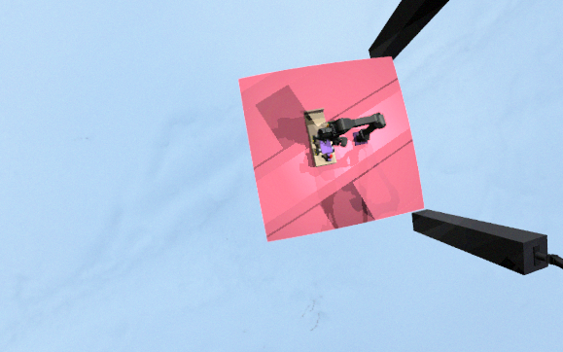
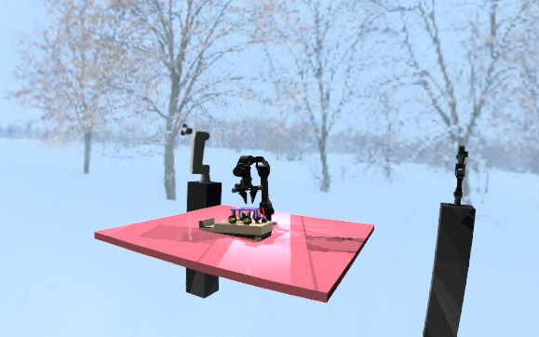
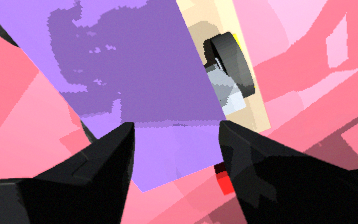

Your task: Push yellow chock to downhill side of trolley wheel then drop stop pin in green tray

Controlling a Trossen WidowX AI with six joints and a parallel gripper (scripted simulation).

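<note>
The trolley [image 1: 326, 147] [image 3: 140, 60], with a purple deck, stands on the beige ramp [image 1: 315, 123] [image 2: 256, 229] [image 3: 259, 117]. One dark wheel [image 3: 235, 62] shows beside the deck in the wrist view. The gripper [image 2: 249, 203] [image 3: 177, 123] is open and empty, with its fingertips above the deck. The stop pin's red head [image 2: 262, 211] [image 3: 225, 183] shows at the trolley's uphill end, partly behind a finger in the wrist view. The chock cannot be made out clearly, and its contact with a wheel cannot be judged. The green tray is not visible.
The pink table [image 1: 280, 194] [image 2: 249, 261] carries the ramp and the arm's base [image 1: 360, 138]. A raised stop [image 2: 207, 222] stands at the ramp's low end. The arm reaches over the ramp. Black pillars [image 1: 475, 238] [image 2: 451, 261] stand off the table.
</note>
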